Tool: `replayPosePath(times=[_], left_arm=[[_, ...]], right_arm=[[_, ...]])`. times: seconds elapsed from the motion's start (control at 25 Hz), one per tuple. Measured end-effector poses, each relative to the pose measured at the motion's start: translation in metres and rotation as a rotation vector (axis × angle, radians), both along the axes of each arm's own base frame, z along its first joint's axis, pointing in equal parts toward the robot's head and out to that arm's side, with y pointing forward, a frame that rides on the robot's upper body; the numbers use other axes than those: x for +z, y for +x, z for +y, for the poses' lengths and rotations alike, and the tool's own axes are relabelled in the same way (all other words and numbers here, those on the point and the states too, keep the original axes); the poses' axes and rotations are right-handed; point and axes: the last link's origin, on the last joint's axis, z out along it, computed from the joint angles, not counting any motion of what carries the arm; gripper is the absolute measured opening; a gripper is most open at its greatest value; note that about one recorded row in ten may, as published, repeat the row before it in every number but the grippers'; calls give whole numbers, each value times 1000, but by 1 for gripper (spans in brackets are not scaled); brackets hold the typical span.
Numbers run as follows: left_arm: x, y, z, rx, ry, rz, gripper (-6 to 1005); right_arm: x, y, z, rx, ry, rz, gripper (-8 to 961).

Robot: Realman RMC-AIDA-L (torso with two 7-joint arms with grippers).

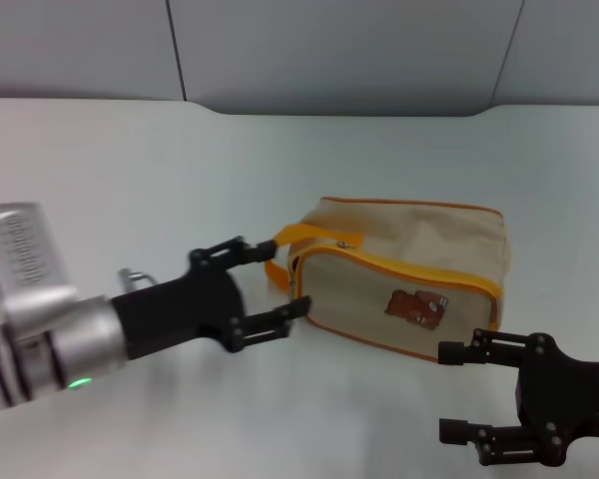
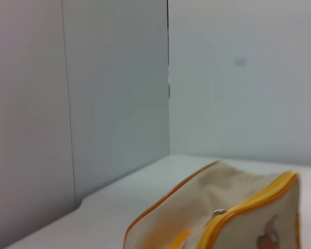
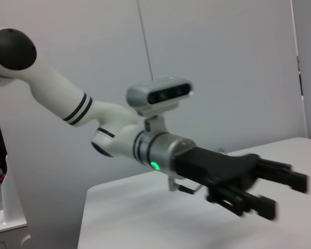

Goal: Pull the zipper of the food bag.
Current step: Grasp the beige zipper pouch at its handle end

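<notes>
By food bag (image 1: 409,284) handle, L end effector (image 1: 272,282) open

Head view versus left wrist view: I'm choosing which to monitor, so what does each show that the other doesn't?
Only the head view shows both arms: the left claw open at the orange handle, the right claw open near the bag's other end, and the whole bear picture. Only the left wrist view shows the wall corner behind. Both show the food bag and its zipper.

Both end effectors spread open — left end effector (image 1: 265,282) reaching rightward, right end effector (image 1: 457,392) low, pointing leftward
</notes>
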Motion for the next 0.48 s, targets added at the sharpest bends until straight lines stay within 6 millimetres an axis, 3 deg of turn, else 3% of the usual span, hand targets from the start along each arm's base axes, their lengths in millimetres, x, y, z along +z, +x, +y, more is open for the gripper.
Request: replayPosePath(times=[0.28, 0.48], left_arm=[[-33, 17, 25, 44, 28, 88, 785], [-37, 19, 25, 36, 27, 105, 691]], right_arm=[[0, 1, 0, -6, -2, -2, 782], [0, 1, 0, -8, 0, -6, 783]])
